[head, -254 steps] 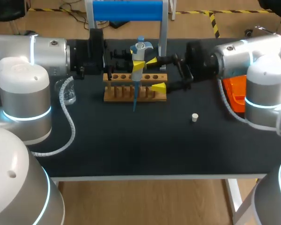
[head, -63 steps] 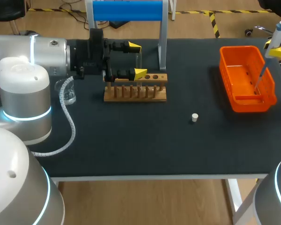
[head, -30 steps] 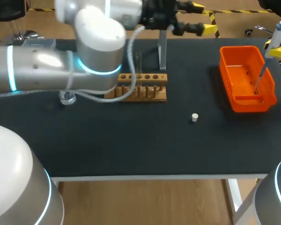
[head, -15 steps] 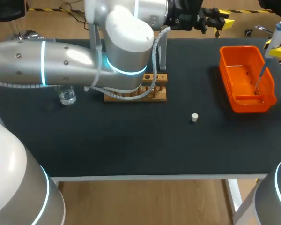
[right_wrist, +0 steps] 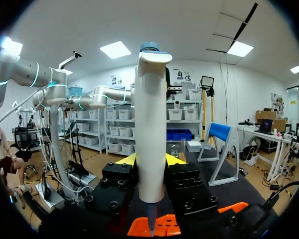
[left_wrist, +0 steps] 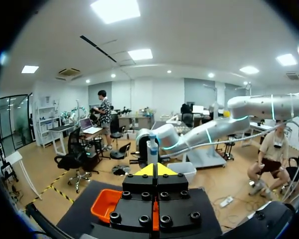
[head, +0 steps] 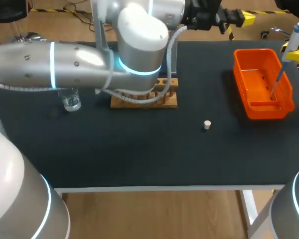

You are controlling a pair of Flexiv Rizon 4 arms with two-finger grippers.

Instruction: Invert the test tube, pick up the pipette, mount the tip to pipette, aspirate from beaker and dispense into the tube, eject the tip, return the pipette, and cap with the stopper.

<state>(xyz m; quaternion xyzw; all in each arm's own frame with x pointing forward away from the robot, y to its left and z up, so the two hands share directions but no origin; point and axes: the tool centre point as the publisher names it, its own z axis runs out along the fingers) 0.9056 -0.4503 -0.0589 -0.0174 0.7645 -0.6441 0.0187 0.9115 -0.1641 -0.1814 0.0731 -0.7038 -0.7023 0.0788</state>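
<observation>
My right gripper (head: 294, 50) is at the table's right edge, shut on the white pipette (head: 298, 31) with a blue top. The pipette's thin blue tip (head: 277, 79) hangs over the orange bin (head: 261, 107). In the right wrist view the pipette (right_wrist: 151, 134) stands upright between the yellow fingertips (right_wrist: 125, 160). My left arm crosses the back of the table. Its gripper (head: 247, 19) is shut on nothing, high beyond the far edge; its tips (left_wrist: 155, 170) meet. The wooden rack (head: 167, 101) is mostly hidden behind that arm, and so is the test tube. A white stopper (head: 207, 124) lies on the mat.
A glass beaker (head: 71, 102) stands at the left, beside the rack. The blue pipette stand's post (head: 173, 55) rises behind the rack. The orange bin (left_wrist: 106, 204) shows under the left gripper, and again (right_wrist: 164, 226) under the pipette.
My left arm has swung from above the rack toward the back right, and its gripper went from open to shut on nothing. The right arm and pipette have moved from the rack to the orange bin.
</observation>
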